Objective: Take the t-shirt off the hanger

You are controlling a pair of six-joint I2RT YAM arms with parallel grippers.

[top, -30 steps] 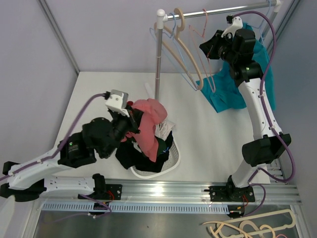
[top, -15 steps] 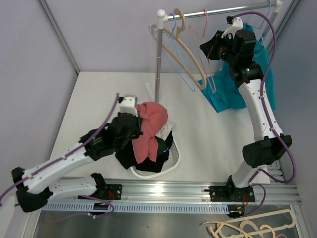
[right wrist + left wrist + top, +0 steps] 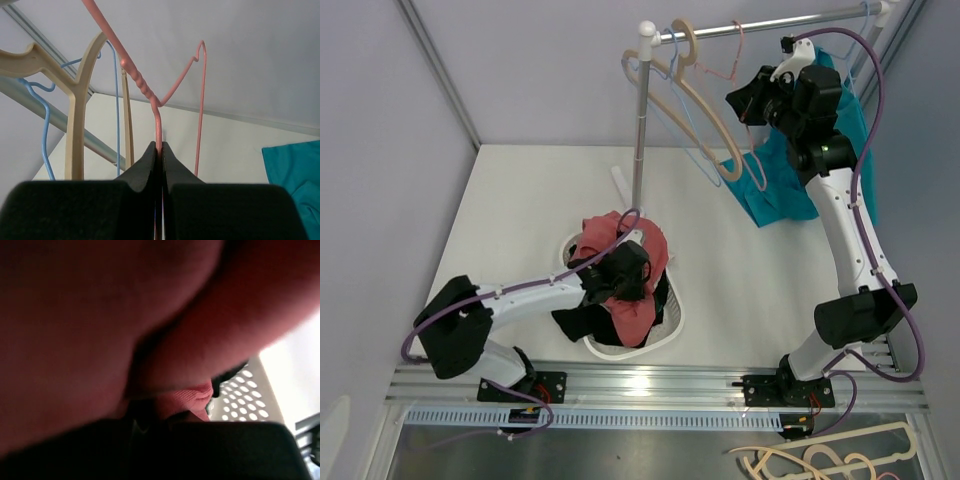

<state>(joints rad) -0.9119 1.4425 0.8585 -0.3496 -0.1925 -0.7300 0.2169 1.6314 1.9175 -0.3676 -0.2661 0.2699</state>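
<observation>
The pink t-shirt [image 3: 645, 245] lies bunched on top of dark clothes in the white basket [image 3: 672, 318]. My left gripper [image 3: 626, 274] is down in that pile, shut on the t-shirt. In the left wrist view pink cloth [image 3: 100, 315] fills almost everything, and its ribbed collar [image 3: 192, 394] sits just above my dark fingers. The bare pink wire hanger [image 3: 159, 115] hangs near the rail [image 3: 770, 22]. My right gripper [image 3: 160, 146] is shut on its wire, up beside the rail [image 3: 748, 98].
A beige hanger [image 3: 705, 120] and a blue one [image 3: 46, 130] hang on the rail next to the white post [image 3: 641, 120]. A teal garment [image 3: 780, 185] hangs behind my right arm. The perforated basket wall [image 3: 240, 400] shows beside the left gripper. Loose hangers [image 3: 820, 460] lie below the front rail.
My left arm has swung right and down, carrying the pink t-shirt from above the basket into it. The right gripper has stayed on the pink hanger, almost still.
</observation>
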